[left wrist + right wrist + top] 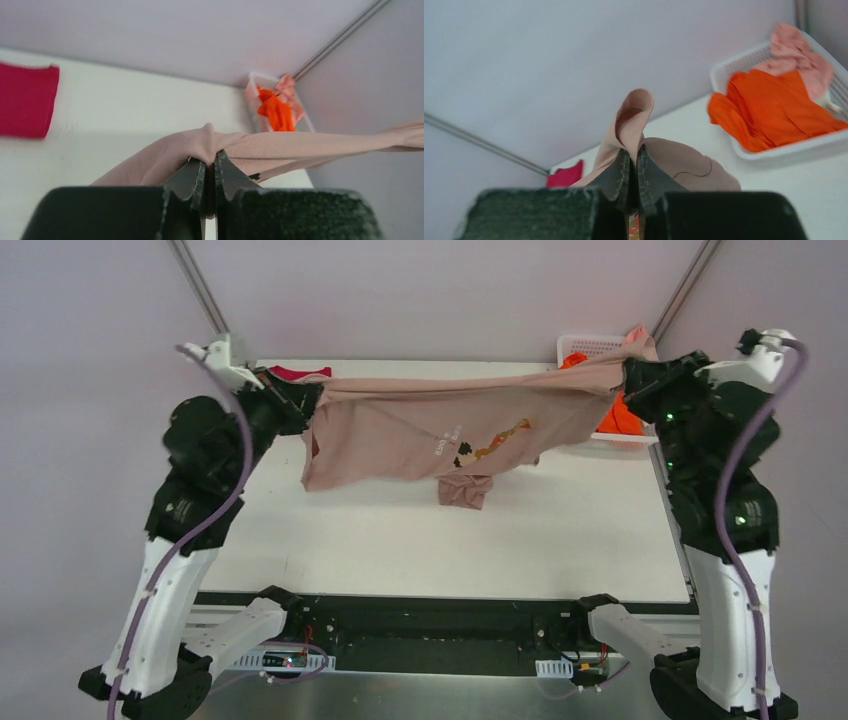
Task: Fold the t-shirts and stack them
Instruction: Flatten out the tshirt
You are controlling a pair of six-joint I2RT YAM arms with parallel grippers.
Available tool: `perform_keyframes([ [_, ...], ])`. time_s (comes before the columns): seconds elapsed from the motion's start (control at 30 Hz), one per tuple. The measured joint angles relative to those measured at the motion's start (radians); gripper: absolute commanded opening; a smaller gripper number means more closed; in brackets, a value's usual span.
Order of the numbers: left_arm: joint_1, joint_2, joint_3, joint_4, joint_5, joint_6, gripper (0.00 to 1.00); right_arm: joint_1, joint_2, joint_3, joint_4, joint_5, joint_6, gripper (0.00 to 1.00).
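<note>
The large dusty-pink beige t-shirt (440,430) hangs stretched in the air between both grippers, its printed front facing up and its lower part drooping to the white table (400,530). My left gripper (305,398) is shut on its left end, the cloth (165,157) pinched between the jaws of the gripper (210,160). My right gripper (628,380) is shut on its right end, the cloth (634,112) bunched above the jaws of the gripper (634,152). A crimson-magenta t-shirt (298,372) lies flat at the back left. An orange t-shirt (620,415) and a pale pink one (640,338) lie in the basket.
The white lattice basket (585,345) stands at the back right corner, partly behind the right arm. It also shows in the right wrist view (774,150). The wall runs close behind the table's far edge.
</note>
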Motion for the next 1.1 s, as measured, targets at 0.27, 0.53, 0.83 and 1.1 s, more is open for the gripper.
perform_keyframes([
  [0.27,0.001,-0.146,0.291,-0.07,0.151,0.033,0.0,-0.003,-0.077,0.349,-0.038,-0.287,0.004,0.0],
  [0.53,0.001,-0.191,0.461,-0.1,0.31,0.03,0.0,-0.004,-0.11,0.565,-0.03,-0.404,0.006,0.0],
  [0.83,0.001,-0.074,0.389,-0.108,0.214,0.039,0.0,-0.004,0.01,0.501,0.025,-0.252,-0.087,0.0],
  [1.1,0.079,0.392,0.178,-0.081,-0.114,0.053,0.78,-0.004,0.481,0.283,0.264,-0.085,-0.216,0.0],
])
